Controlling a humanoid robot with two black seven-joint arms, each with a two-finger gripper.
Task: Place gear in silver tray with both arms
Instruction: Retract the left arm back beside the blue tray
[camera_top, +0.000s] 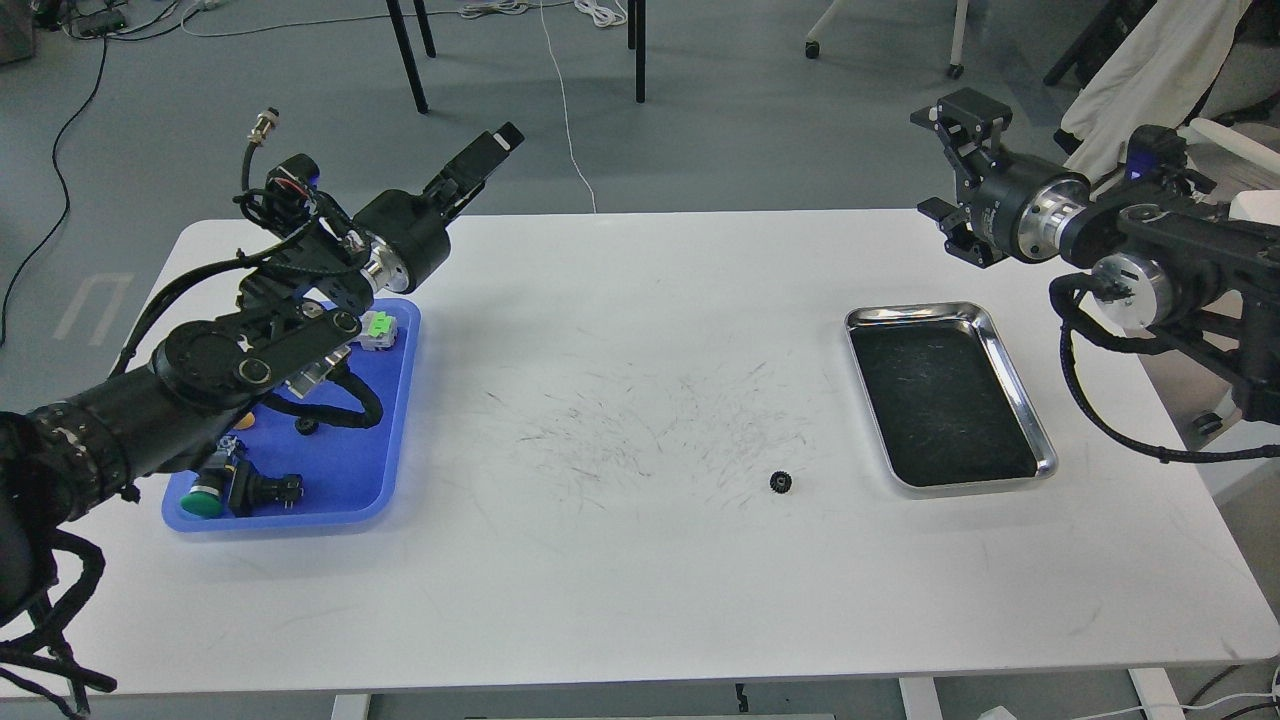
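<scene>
A small black gear lies on the white table, a little left of the silver tray's near corner. The silver tray lies at the right with nothing on its dark base. My left gripper is raised high over the table's far left edge, above the blue tray, far from the gear; its fingers overlap, so I cannot tell their state. My right gripper hangs in the air beyond the far right edge, behind the silver tray, with its fingers spread and nothing between them.
A blue plastic tray at the left holds push buttons, a grey and green connector and another small black gear. Chair legs and cables stand on the floor behind the table.
</scene>
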